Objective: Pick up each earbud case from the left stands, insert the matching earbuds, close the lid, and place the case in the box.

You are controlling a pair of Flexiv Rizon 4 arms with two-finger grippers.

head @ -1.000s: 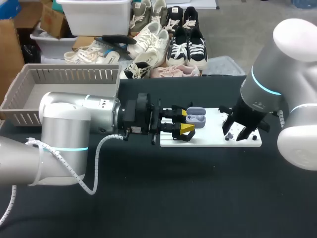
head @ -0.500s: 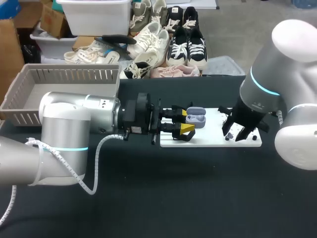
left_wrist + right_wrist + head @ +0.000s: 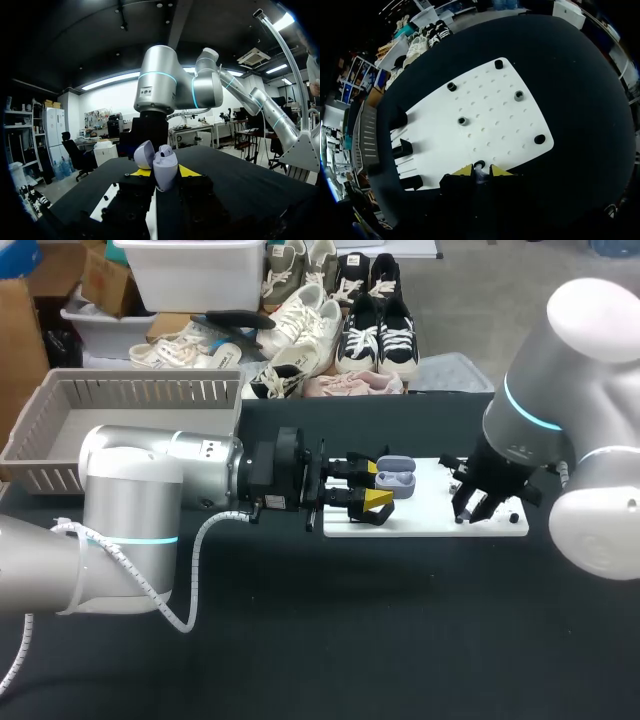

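Two grippers are over the white board (image 3: 430,524) on the black table (image 3: 300,640). The left gripper (image 3: 372,487) comes in level from the left. Its yellow fingertips (image 3: 378,500) are clamped from two sides on the lavender earbud case (image 3: 396,480), at the board's left end.

The case lies with its long axis in line with the fingers, pointing away toward the right arm (image 3: 530,410). Its open side faces up, and the lid (image 3: 395,463) is swung back toward the table's far edge. In the left wrist view the case (image 3: 164,170) sticks out ahead between the tips, with the lid (image 3: 144,154) open beside it.

The right gripper (image 3: 478,508) points down over the board's right part. In the right wrist view it sits over a small pale thing (image 3: 479,169) at the board's near edge. It most likely has hold of it. Small dark cups (image 3: 462,121) dot the board.
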